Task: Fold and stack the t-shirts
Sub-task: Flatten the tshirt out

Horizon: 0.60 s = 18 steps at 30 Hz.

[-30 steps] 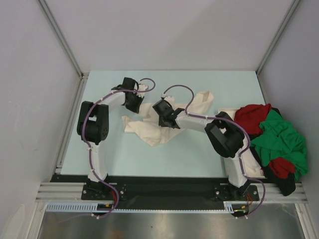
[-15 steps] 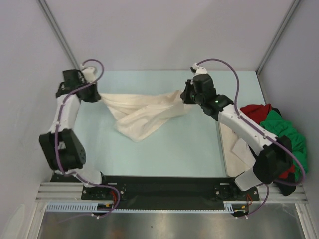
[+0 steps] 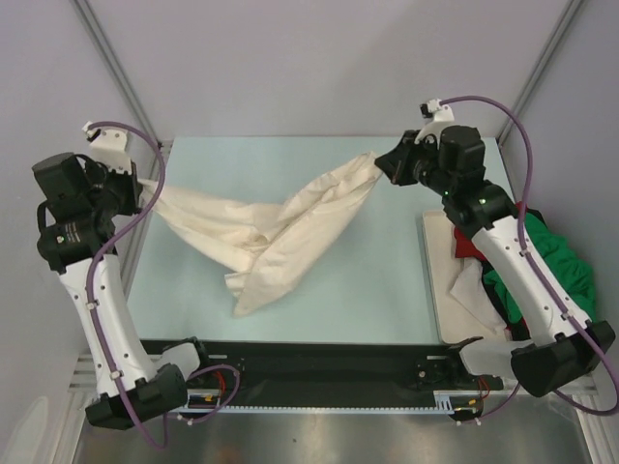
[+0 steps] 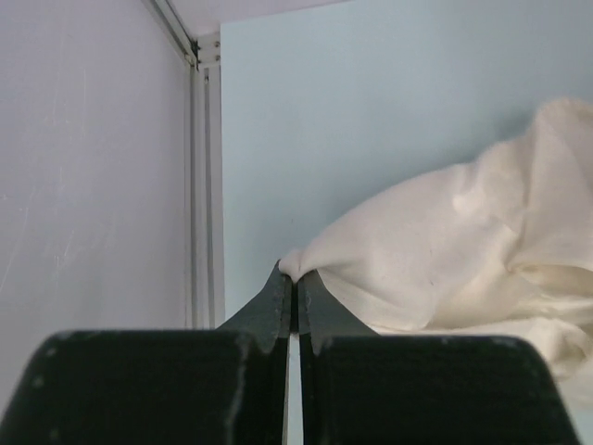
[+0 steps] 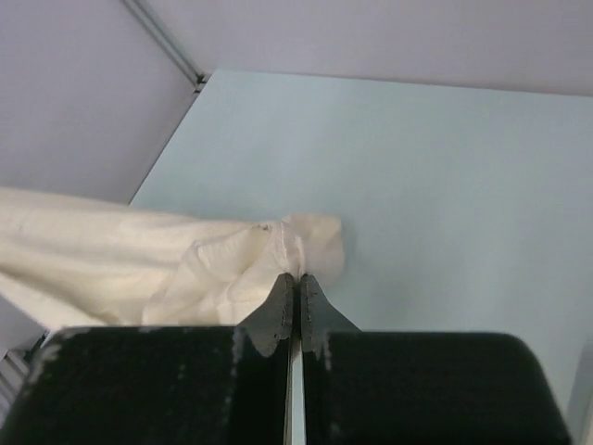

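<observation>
Left gripper [image 3: 145, 184] clamped tight on one edge of the cream t-shirt [image 3: 280, 227], held up over the far-left side of the table [image 3: 377, 290], close to the left wall. Right gripper [image 3: 387, 162] pinched on another edge of the same shirt, up over the far right part of the table. Shirt hangs stretched between the two arms, sagging in a V. Its lowest bunch droops toward the near-middle of the table; touching the surface or just above it, can't tell. Fabric is twisted and crumpled, not spread flat. Both wrist views show finger pairs pressed together with a nub of cream cloth caught at the tips. Red t-shirt [image 3: 467, 242] and green t-shirt [image 3: 559, 269] sit heaped together at the right edge, partly hidden behind the right arm, apart from the cream one, neither folded
</observation>
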Each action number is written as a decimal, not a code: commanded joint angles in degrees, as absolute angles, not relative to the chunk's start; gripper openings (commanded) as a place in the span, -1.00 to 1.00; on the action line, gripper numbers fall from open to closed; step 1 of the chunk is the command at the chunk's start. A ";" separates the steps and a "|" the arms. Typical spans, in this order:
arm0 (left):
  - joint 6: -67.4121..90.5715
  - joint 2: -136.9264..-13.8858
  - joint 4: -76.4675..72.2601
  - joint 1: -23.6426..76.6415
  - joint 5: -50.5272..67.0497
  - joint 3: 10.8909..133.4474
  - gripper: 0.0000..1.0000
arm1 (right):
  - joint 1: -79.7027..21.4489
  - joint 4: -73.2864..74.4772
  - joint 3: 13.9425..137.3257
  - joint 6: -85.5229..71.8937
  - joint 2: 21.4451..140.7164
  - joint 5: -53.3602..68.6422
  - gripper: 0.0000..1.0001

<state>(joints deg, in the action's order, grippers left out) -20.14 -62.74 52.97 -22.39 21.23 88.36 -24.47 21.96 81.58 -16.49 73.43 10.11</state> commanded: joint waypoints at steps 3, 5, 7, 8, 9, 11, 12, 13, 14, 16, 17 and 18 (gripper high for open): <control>-18.20 -64.33 50.99 -23.29 24.42 82.82 -0.99 | -15.84 15.39 81.81 -17.31 78.47 12.66 -1.00; -16.01 -65.82 45.90 -23.29 27.49 79.38 -0.99 | -14.42 12.24 84.01 -16.79 85.58 11.17 -1.00; -14.77 -67.14 42.73 -22.94 31.53 75.68 -0.99 | -13.36 9.94 87.34 -16.96 90.50 9.67 -1.00; -14.68 -68.54 41.76 -22.59 33.47 74.63 -0.99 | -13.01 8.02 88.67 -17.40 95.05 8.71 -1.00; -14.50 -69.08 40.97 -21.02 34.36 72.53 -0.99 | -12.75 7.30 91.90 -17.75 97.27 8.27 -1.00; -15.64 -70.31 38.51 -18.56 32.27 70.24 -0.99 | -12.66 6.50 95.26 -18.63 103.95 6.07 -0.94; -16.17 -70.49 37.45 -16.98 31.56 67.35 -0.99 | -12.57 6.68 97.19 -18.72 106.06 5.37 -0.79; -16.87 -70.66 35.27 -16.62 31.81 65.76 -1.00 | -12.66 6.77 100.08 -19.07 108.17 4.14 -0.57; -17.22 -71.27 34.20 -16.44 31.99 64.52 -0.99 | -12.57 7.72 101.93 -19.68 111.41 3.35 -0.19; -18.45 -72.50 34.36 -16.26 31.56 62.49 -0.99 | -12.66 10.09 106.75 -20.12 114.42 1.25 0.14; -18.89 -73.29 34.80 -16.26 30.77 62.23 -0.99 | -12.83 14.89 108.35 -20.91 115.30 0.27 0.27; -19.16 -74.34 35.94 -16.43 29.63 61.70 -0.99 | -12.83 17.55 109.50 -21.35 116.10 -1.30 0.29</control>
<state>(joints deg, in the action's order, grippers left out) -17.08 -73.34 39.62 -16.14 29.32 62.35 -12.67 13.85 101.97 -19.53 116.38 3.99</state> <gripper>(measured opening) 0.017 0.624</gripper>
